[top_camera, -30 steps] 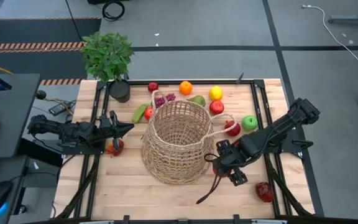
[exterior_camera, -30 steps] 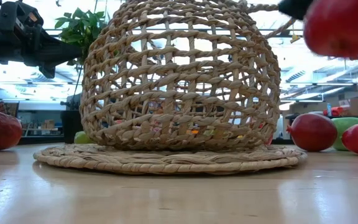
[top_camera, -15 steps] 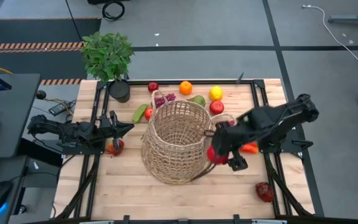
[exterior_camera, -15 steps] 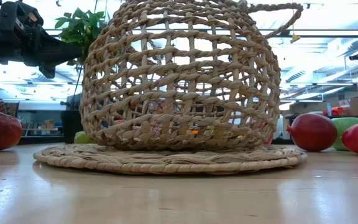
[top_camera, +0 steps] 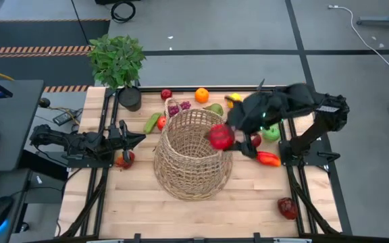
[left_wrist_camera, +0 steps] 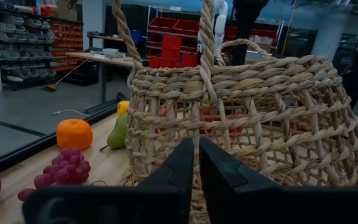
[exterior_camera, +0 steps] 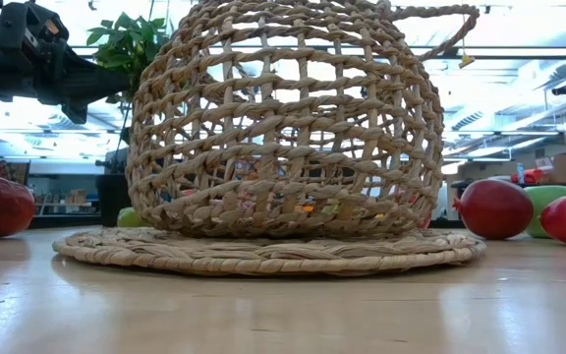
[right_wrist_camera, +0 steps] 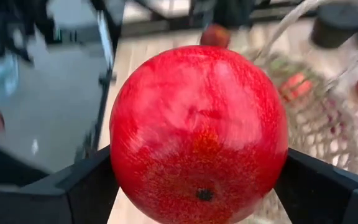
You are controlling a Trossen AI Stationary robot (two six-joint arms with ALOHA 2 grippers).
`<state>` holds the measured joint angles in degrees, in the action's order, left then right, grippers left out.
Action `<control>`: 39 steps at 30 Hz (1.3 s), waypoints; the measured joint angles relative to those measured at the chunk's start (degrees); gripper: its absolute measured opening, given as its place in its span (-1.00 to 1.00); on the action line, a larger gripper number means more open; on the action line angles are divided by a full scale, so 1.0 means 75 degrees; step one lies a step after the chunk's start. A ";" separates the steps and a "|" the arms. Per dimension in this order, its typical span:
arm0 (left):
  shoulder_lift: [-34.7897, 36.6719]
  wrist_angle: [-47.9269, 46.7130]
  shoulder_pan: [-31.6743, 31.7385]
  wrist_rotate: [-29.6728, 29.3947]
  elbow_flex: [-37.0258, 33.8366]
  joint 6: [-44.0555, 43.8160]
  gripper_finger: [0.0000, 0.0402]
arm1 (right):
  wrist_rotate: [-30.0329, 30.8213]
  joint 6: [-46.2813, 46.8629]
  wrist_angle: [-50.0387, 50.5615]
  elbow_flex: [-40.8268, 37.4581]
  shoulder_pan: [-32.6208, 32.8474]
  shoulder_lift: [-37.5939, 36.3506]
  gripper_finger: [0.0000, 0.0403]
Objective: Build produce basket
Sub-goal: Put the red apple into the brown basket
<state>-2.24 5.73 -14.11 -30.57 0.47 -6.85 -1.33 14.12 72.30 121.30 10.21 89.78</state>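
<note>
Basket (top_camera: 193, 154): tan open-weave wicker, upright at the table's middle; nothing can be made out inside it from above. Right gripper (top_camera: 227, 137): jaws clamped on a red apple (top_camera: 221, 137), held above the basket's right rim; left gripper (top_camera: 135, 140): fingers closed on nothing, just left of the basket. Loose produce around the basket: grapes (top_camera: 179, 106), orange (top_camera: 201, 95), lemon (top_camera: 234, 100) and a small red apple (top_camera: 166, 94) behind it, green apple (top_camera: 271, 132) and red pepper (top_camera: 269, 158) to its right, cucumber (top_camera: 152, 122) to its left.
</note>
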 joint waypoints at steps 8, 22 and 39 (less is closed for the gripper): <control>0.0000 -0.0002 0.0002 0.0000 0.0003 0.0001 -0.84 | -0.0597 0.0113 -0.1255 0.0744 -0.0660 0.0000 0.86; 0.0002 -0.0002 0.0001 0.0000 0.0001 0.0002 -0.86 | -0.2414 -0.0304 -0.3275 0.1293 -0.1971 0.0013 0.86; 0.0003 -0.0002 0.0000 -0.0003 0.0003 0.0000 -0.86 | -0.0007 -0.8301 -0.3298 0.1293 -0.2085 0.0023 0.87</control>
<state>-2.22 5.72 -14.11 -30.59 0.49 -6.85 -1.38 -48.14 47.56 131.00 -5.43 89.95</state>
